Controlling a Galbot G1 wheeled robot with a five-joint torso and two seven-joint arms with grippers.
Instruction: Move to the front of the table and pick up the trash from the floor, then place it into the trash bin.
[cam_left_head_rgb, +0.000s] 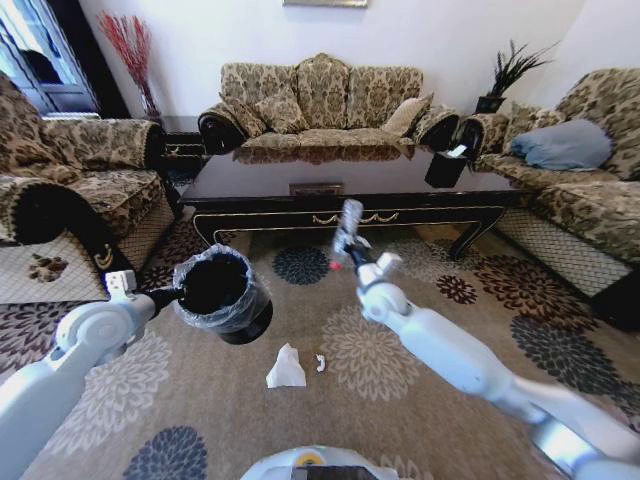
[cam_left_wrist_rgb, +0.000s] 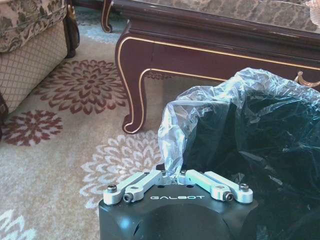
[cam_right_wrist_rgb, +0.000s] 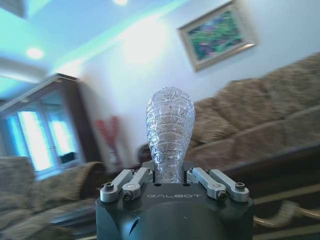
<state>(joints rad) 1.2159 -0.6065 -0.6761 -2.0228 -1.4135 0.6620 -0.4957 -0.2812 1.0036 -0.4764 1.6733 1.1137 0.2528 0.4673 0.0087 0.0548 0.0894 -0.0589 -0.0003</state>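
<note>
The left gripper (cam_left_head_rgb: 172, 293) has its jaws clamped on the bag-lined rim of the bin (cam_left_head_rgb: 222, 292), holding it above the carpet in front of the coffee table (cam_left_head_rgb: 340, 180). The right gripper (cam_left_head_rgb: 352, 256) holds the bottle (cam_left_head_rgb: 346, 232) in its jaws, lifted right of the bin. A tissue (cam_left_head_rgb: 286, 368) and white scrap (cam_left_head_rgb: 320, 363) lie on the floor below.

My head camera looks forward and down over carpet and coffee table (cam_left_head_rgb: 350, 185). My left wrist camera sits close against the trash bin (cam_left_wrist_rgb: 250, 135), with that table beyond it; my right wrist camera tilts upward toward the wall.
</note>
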